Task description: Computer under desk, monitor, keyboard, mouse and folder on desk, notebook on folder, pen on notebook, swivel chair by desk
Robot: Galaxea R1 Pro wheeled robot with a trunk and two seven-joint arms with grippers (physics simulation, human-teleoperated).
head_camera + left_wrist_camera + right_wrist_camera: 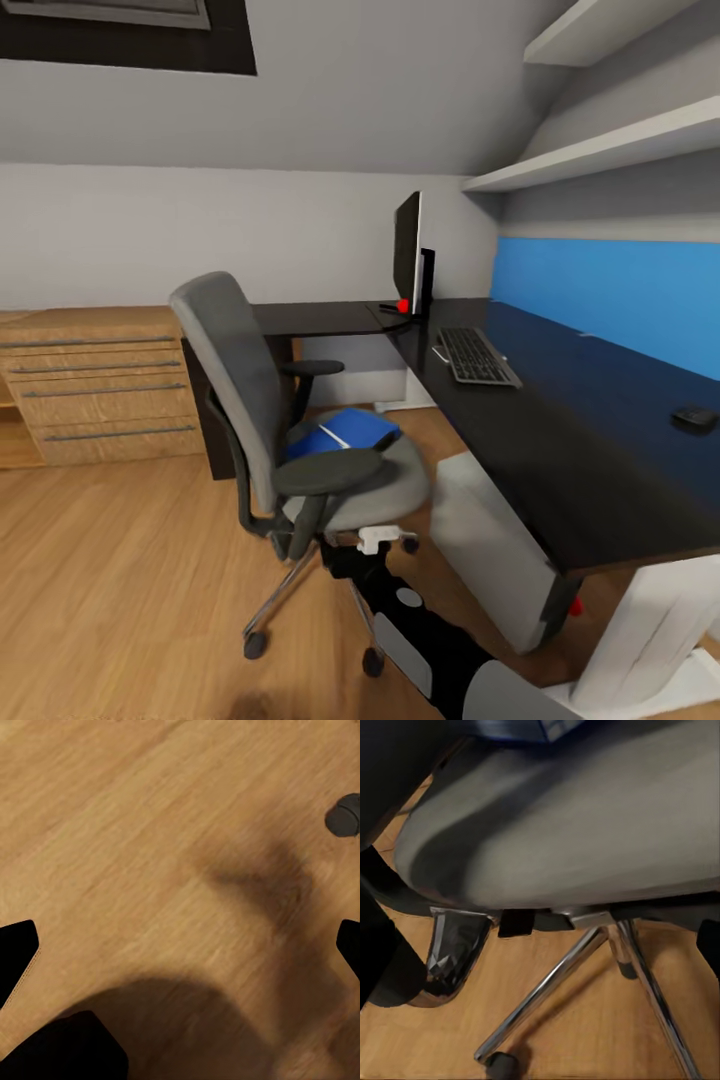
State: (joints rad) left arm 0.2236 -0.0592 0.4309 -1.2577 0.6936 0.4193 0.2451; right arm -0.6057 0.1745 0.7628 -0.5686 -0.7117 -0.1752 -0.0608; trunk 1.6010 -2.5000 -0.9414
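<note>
The grey swivel chair (300,430) stands on the floor left of the black desk (560,450), turned towards it. The blue folder (350,430) lies on its seat. On the desk the monitor (408,255) stands at the far corner, edge-on to me. In front of it lies the keyboard (478,356), and the mouse (693,416) sits far right. A pale box (485,545) under the desk looks like the computer. I cannot make out the notebook or pen. My right gripper (540,956) is open, low by the chair seat (585,817). My left gripper (180,952) hangs open over bare floor.
A wooden drawer unit (95,385) stands against the left wall. White shelves (600,150) and a blue wall panel (610,290) run above the desk. A chair caster (343,816) shows near the left gripper. The chair's chrome legs (555,990) spread just ahead of the right gripper.
</note>
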